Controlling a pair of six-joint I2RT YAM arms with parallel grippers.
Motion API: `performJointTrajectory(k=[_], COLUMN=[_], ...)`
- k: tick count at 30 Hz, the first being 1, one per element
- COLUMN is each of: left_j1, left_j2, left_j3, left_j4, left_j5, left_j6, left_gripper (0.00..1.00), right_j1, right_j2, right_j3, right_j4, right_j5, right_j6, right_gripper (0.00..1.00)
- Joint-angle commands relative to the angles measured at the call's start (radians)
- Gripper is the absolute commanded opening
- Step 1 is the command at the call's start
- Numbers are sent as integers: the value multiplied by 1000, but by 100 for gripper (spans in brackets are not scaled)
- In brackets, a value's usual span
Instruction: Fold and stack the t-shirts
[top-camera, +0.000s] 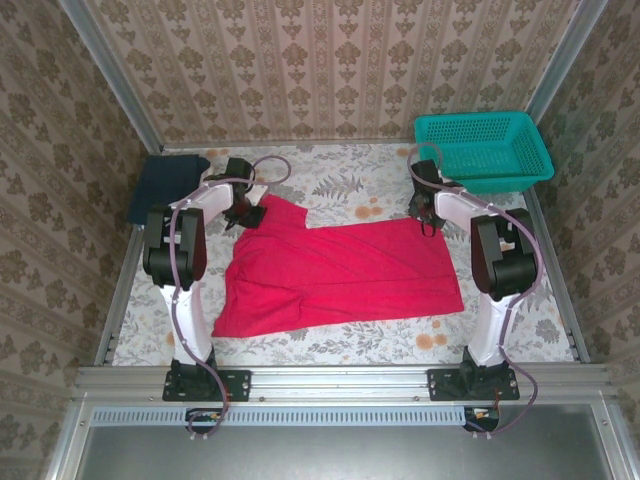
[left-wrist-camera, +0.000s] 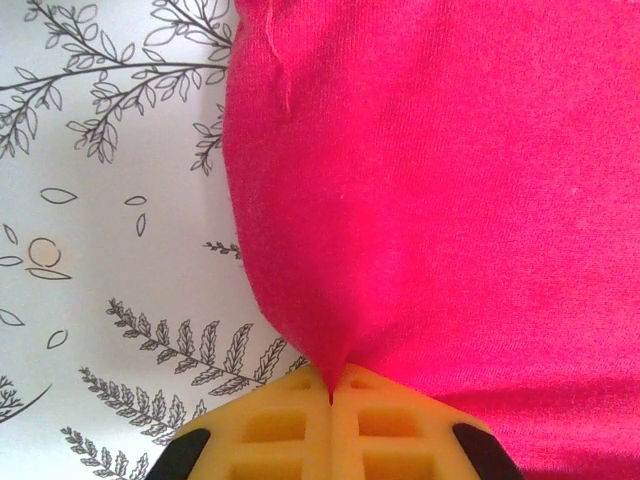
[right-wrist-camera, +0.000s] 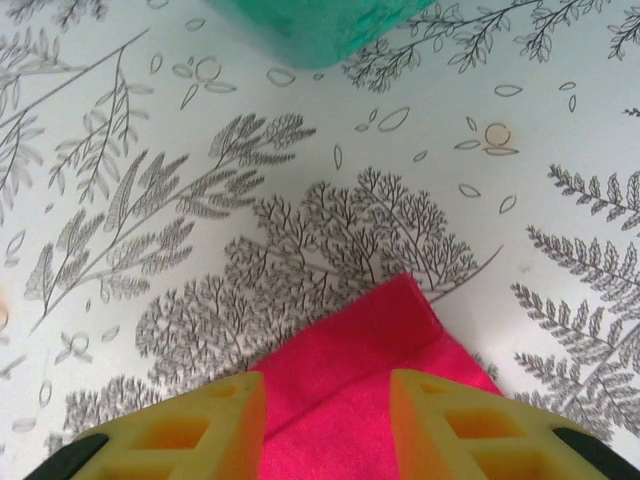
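A bright red t-shirt (top-camera: 340, 275) lies spread across the middle of the floral table cover. My left gripper (top-camera: 250, 215) is at its far left corner and is shut on a pinch of the red cloth (left-wrist-camera: 450, 200), which runs down into the closed yellow jaws (left-wrist-camera: 331, 395). My right gripper (top-camera: 428, 222) is at the shirt's far right corner. Its yellow fingers stand apart on either side of that red corner (right-wrist-camera: 370, 350), with the gripper (right-wrist-camera: 328, 400) low over the table. A folded dark navy t-shirt (top-camera: 165, 185) rests at the far left.
A teal mesh basket (top-camera: 485, 150) stands at the far right corner, and its edge (right-wrist-camera: 310, 25) lies just beyond the right gripper. Patterned walls close the table on three sides. A metal rail (top-camera: 340, 380) runs along the near edge by the arm bases.
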Motion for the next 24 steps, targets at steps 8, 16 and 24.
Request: performJointTrajectory(k=[8,16,24], left_j1=[6,8,8], left_j2=[-21,-32,-45], left_j3=[-11,-17,-25], left_j4=[1,7,21], left_j5=[-7,-6,-3], left_j6=[22,22,18], left_gripper=[0,0,0], right_j1=[16,16,21], right_j2=[94,127,7], right_j3=[76,95,29], right_j4=[-82,-98,-18], right_j5=[73,56,71], right_j6=[61,60,11], right_gripper=[39,35,14])
